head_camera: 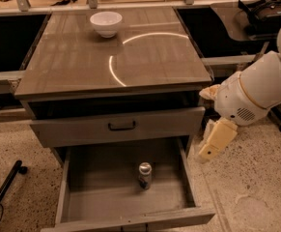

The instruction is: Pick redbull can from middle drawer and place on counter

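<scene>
The redbull can (145, 175) stands upright in the open middle drawer (101, 192), right of centre on its bare bottom. The counter (82, 62) is the glossy grey-brown cabinet top with a curved light reflection. My gripper (216, 140) hangs from the white arm (248, 96) to the right of the cabinet, beside the drawer's right wall, above and to the right of the can, not touching it. It holds nothing.
A white bowl (106, 23) sits at the back of the counter. The drawer above, with a black bar handle (121, 126), stands slightly out. A black pole (2, 190) lies on the floor at left. A dark side table with a headset (263, 11) stands at the back right.
</scene>
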You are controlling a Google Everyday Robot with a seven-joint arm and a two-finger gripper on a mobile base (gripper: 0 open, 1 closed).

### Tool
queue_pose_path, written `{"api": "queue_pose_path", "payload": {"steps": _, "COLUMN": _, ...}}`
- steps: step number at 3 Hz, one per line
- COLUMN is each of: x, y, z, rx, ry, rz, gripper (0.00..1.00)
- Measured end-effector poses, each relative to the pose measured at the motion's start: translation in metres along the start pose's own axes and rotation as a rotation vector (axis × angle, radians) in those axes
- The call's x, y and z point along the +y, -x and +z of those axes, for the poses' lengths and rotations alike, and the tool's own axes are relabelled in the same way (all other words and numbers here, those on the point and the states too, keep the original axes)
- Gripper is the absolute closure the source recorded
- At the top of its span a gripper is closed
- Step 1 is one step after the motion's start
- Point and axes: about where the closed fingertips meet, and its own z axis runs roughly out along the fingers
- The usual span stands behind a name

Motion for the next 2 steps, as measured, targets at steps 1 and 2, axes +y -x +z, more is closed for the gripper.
{"api": "queue_pose_path", "payload": {"steps": 1, "x": 0.019, "y": -0.012, "z": 0.045, "rx": -0.050, "ry": 0.045, "rz": 0.071, "gripper": 0.00}}
{"api": "queue_pose_path", "payload": {"steps": 2, "x": 0.036, "y": -0.023, "z": 0.099, "rx": -0.101, "ry": 0.085, "rz": 0.148, "gripper": 0.00}}
